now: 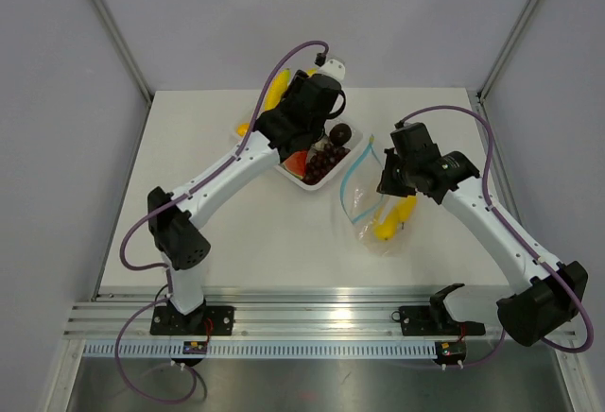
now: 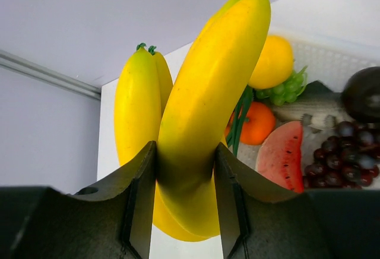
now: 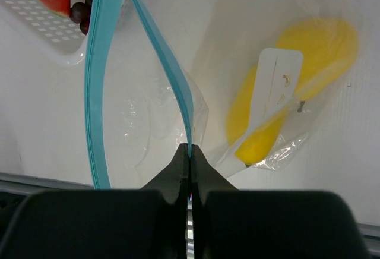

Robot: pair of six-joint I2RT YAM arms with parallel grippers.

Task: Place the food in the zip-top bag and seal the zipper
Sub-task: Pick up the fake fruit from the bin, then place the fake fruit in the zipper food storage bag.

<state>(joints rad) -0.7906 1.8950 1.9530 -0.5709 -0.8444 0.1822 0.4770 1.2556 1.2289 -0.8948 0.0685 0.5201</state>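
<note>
My left gripper [image 2: 185, 149] is shut on a yellow banana [image 2: 219, 81], with a second banana [image 2: 133, 110] joined beside it. In the top view this gripper [image 1: 301, 100] holds the bananas [image 1: 276, 91] over the far side of the white tray [image 1: 301, 180]. My right gripper [image 3: 189, 149] is shut on one light-blue zipper strip [image 3: 172, 69] of the clear zip-top bag [image 3: 148, 116]. The other strip [image 3: 98, 63] bows away, so the mouth gapes. Yellow food [image 3: 279, 92] lies inside the bag. In the top view the bag [image 1: 364, 195] lies right of the tray, under my right gripper [image 1: 392, 180].
The tray holds a watermelon slice [image 2: 279, 155], dark grapes [image 2: 341, 158], an orange [image 2: 258, 122], a lemon [image 2: 272, 63] and a dark round fruit [image 2: 362, 92]. Grey walls stand round the table. A metal rail [image 1: 321, 317] runs along the near edge.
</note>
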